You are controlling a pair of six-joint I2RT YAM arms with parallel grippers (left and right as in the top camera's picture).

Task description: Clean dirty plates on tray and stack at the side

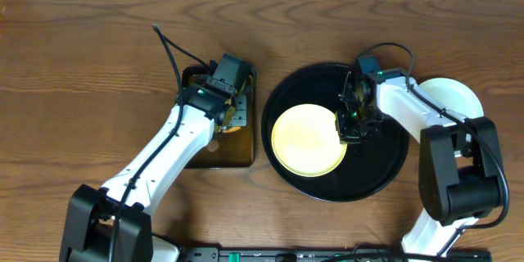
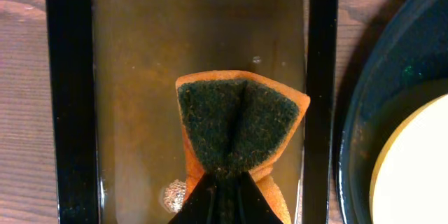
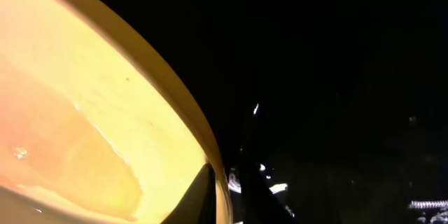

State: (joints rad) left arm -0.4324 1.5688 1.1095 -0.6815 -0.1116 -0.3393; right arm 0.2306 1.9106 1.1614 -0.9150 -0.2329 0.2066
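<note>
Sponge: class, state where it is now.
In the left wrist view, the sponge is folded and pinched in the left claw, over the rectangular tray of brown liquid, left of the round black tray.

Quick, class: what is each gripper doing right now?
Left gripper: shut on the sponge.
Right gripper: shut on the yellow plate, at its rim.

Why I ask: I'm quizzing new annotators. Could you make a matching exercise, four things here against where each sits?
Things: 1 sponge; 2 yellow plate; 3 pale plate; 4 brownish liquid.
Places: A on the wooden table, outside both trays; B pooled in the rectangular tray; C pinched by the left end effector; D on the round tray.
Pairs: 1-C, 2-D, 3-A, 4-B.
</note>
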